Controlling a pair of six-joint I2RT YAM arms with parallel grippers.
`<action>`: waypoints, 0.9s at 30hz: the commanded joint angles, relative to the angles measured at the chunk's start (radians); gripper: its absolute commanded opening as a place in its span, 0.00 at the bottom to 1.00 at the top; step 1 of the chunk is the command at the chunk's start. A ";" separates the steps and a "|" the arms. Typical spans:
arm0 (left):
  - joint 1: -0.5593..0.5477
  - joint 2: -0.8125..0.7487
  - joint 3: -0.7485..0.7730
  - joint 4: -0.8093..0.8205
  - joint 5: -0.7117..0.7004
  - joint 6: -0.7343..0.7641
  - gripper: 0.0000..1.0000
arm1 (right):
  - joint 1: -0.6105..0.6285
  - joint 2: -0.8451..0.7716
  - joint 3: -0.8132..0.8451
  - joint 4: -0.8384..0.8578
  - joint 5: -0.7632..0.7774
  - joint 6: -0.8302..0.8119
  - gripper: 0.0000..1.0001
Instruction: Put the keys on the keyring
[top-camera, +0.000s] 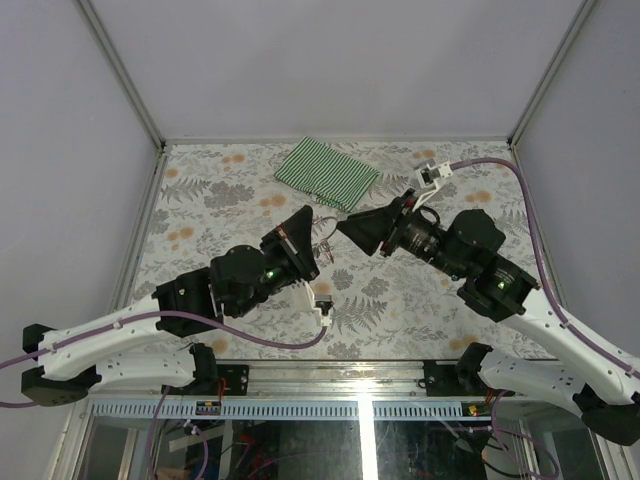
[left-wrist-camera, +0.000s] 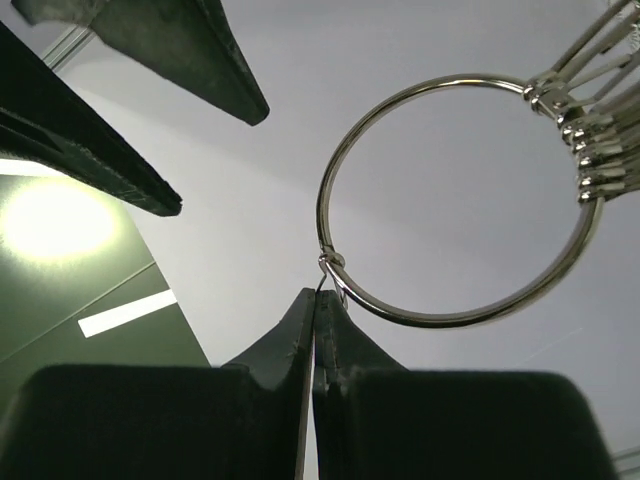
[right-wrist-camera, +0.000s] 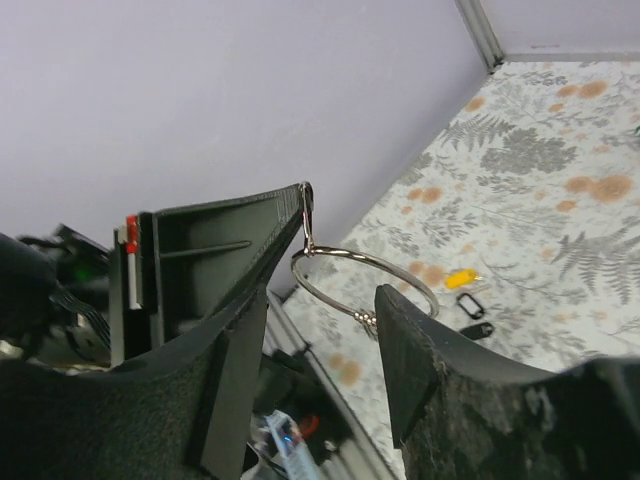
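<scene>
Left tool clenched on keyring, right tool released, jaws parted near it, keys hanging in the air.

The setting is a robotics lab test cell. Plain pale panel walls framed by aluminium posts enclose a bench covered in a leaf-print sheet. Two robot arms are bolted at its near edge, trailing purple cables, and a slotted wiring duct runs below.
</scene>
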 joint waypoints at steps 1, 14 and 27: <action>-0.007 0.006 -0.011 0.166 -0.029 -0.007 0.00 | 0.000 -0.039 -0.055 0.212 0.098 0.284 0.56; -0.002 0.075 -0.014 0.295 -0.099 -0.038 0.00 | 0.000 0.017 -0.132 0.444 0.065 0.578 0.60; -0.002 0.114 -0.034 0.460 -0.120 -0.073 0.00 | 0.001 0.013 -0.181 0.469 0.107 0.630 0.56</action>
